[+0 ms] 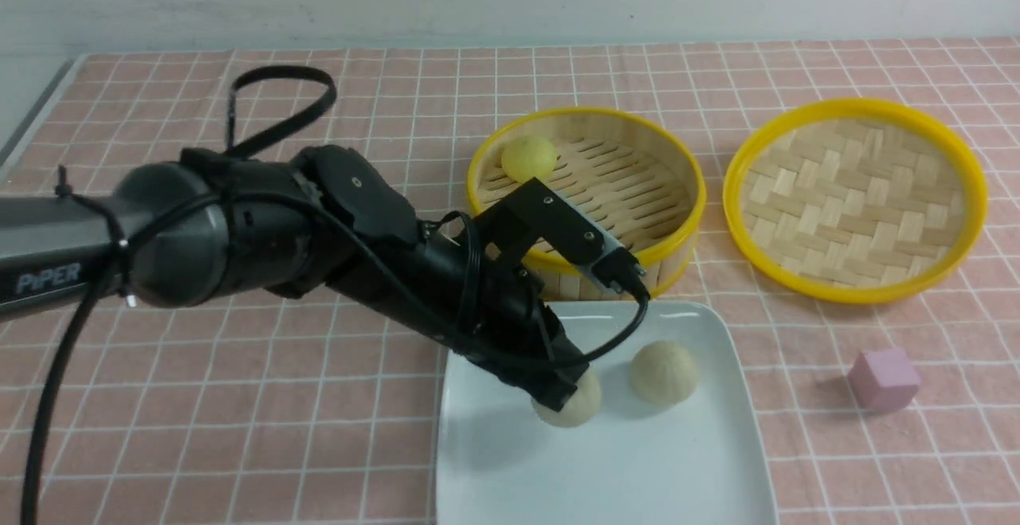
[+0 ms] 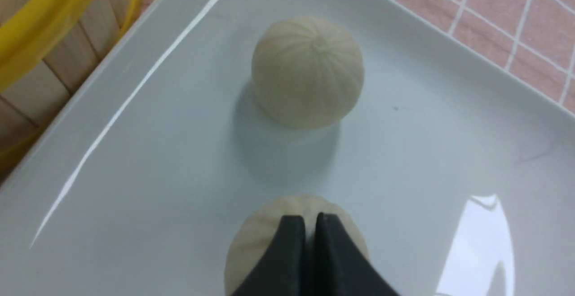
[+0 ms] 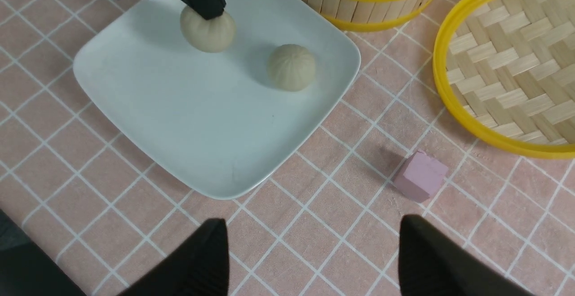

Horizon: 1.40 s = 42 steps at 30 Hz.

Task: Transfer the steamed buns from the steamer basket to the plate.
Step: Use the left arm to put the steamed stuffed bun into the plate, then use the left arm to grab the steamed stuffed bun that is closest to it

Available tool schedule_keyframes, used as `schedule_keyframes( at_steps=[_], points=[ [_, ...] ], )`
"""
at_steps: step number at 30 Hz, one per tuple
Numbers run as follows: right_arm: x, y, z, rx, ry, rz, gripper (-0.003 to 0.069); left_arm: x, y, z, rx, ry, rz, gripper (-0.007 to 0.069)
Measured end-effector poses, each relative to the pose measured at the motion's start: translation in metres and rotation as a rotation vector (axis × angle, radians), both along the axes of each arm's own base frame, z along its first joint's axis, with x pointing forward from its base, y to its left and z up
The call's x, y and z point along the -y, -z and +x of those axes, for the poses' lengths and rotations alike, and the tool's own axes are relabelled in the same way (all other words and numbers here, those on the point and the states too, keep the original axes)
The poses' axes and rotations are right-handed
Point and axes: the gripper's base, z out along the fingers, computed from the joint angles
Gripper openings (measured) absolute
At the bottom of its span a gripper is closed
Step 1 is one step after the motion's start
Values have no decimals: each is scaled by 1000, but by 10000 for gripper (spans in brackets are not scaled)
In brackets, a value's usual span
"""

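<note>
Two off-white steamed buns are on the white plate (image 1: 606, 469). One bun (image 1: 664, 372) lies free near the plate's far right. My left gripper (image 1: 567, 394) is shut on the top of the other bun (image 1: 570, 412), which rests at or just above the plate's middle. In the left wrist view the fingertips (image 2: 292, 224) pinch that bun (image 2: 251, 246), with the free bun (image 2: 307, 71) beyond them. A pale yellow bun (image 1: 528, 158) sits in the steamer basket (image 1: 629, 182), at its far left. My right gripper (image 3: 312, 224) hangs open over bare cloth, near the plate (image 3: 179, 116).
A shallow yellow-rimmed woven tray (image 1: 857, 190) lies to the right of the basket. A small pink cube (image 1: 883, 379) sits on the checked cloth right of the plate. The left arm and its cable loop (image 1: 279, 103) stretch across the left half of the table.
</note>
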Motion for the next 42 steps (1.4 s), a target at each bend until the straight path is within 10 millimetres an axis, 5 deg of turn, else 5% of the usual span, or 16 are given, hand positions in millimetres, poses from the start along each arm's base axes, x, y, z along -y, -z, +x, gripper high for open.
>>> schedule_keyframes(
  at_steps=[5, 14, 25, 31, 38, 42],
  points=[
    [0, 0, 0, -1, -2, 4, 496, 4, 13, 4, -5, 16, -9, 31],
    [0, 0, 0, -1, -2, 4, 497, 7, 9, 12, 72, -32, -66, 99],
    [0, 0, 0, -2, -2, 3, 496, 10, 6, 13, 28, -93, -133, 407],
    [0, 0, 0, -2, -2, 3, 496, 11, 4, 10, 14, -74, -145, 498],
    [0, 0, 0, -3, -2, 3, 496, 6, -23, 8, 98, -97, -172, 505],
    [0, 0, 0, -3, -2, 3, 496, 0, -58, -1, 190, -82, -212, 505]
  ],
)
